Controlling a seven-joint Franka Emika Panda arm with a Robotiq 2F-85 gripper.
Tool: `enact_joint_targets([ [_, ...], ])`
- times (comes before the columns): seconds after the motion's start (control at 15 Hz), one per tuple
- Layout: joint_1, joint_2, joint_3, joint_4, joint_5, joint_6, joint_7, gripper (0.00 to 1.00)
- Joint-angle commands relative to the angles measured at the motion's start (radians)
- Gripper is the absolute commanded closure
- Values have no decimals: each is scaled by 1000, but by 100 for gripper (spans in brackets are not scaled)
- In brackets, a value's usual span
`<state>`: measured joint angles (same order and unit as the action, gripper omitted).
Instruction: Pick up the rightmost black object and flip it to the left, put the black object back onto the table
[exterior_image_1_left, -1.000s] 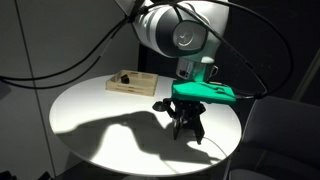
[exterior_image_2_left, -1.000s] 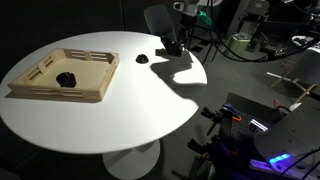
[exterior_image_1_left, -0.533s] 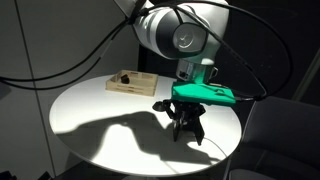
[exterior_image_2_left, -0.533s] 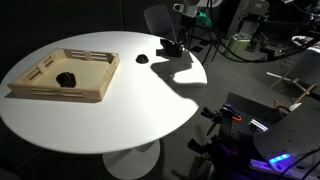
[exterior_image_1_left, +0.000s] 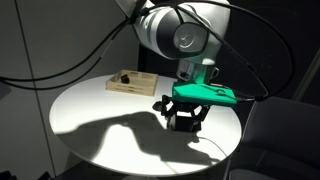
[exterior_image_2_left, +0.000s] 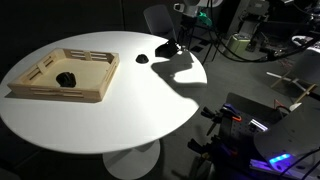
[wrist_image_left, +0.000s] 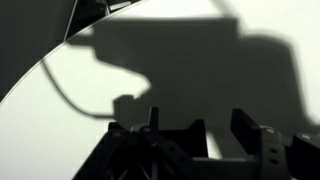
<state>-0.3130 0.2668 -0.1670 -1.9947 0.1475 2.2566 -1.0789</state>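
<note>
The dome (exterior_image_2_left: 143, 58) sits just beside my end effector (exterior_image_2_left: 172, 46) near the worktop (exterior_image_2_left: 130, 115) edge, close enough to catch a sideways sweep. The tray (exterior_image_2_left: 55, 95) stands well apart at the opposite edge. Between them the worktop's broad middle lies bare, free room for a low pass toward either edge.

The counter (exterior_image_2_left: 120, 125) is shown plain white, crossed by grey shadows. The wooden tray (exterior_image_2_left: 40, 92) is coloured pale tan; the small piece (exterior_image_2_left: 65, 77) in it is black, as are the dome-shaped piece (exterior_image_2_left: 143, 58) and the pincer (exterior_image_1_left: 184, 122). A bright green mount (exterior_image_1_left: 205, 92) is seen on the white-and-grey arm (exterior_image_1_left: 180, 30).
</note>
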Motion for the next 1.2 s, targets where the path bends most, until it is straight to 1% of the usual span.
enact_joint_targets([
  [0.0, -9, -26, 1, -12, -1, 11, 2, 0],
  [0.27, -6, -82, -13, -32, -12, 4, 32, 0],
  [0.53, 5, -152, -40, -41, -51, -3, 113, 0],
  [0.67, 16, -192, -55, -49, -111, 6, 204, 0],
  [0.8, 21, -229, -64, -47, -176, -16, 315, 0],
  [1.0, 25, -283, -70, -43, -266, -71, 491, 0],
  [1.07, 26, -294, -71, -36, -291, -98, 573, 0],
  [1.13, 26, -306, -70, -28, -299, -132, 631, 0],
])
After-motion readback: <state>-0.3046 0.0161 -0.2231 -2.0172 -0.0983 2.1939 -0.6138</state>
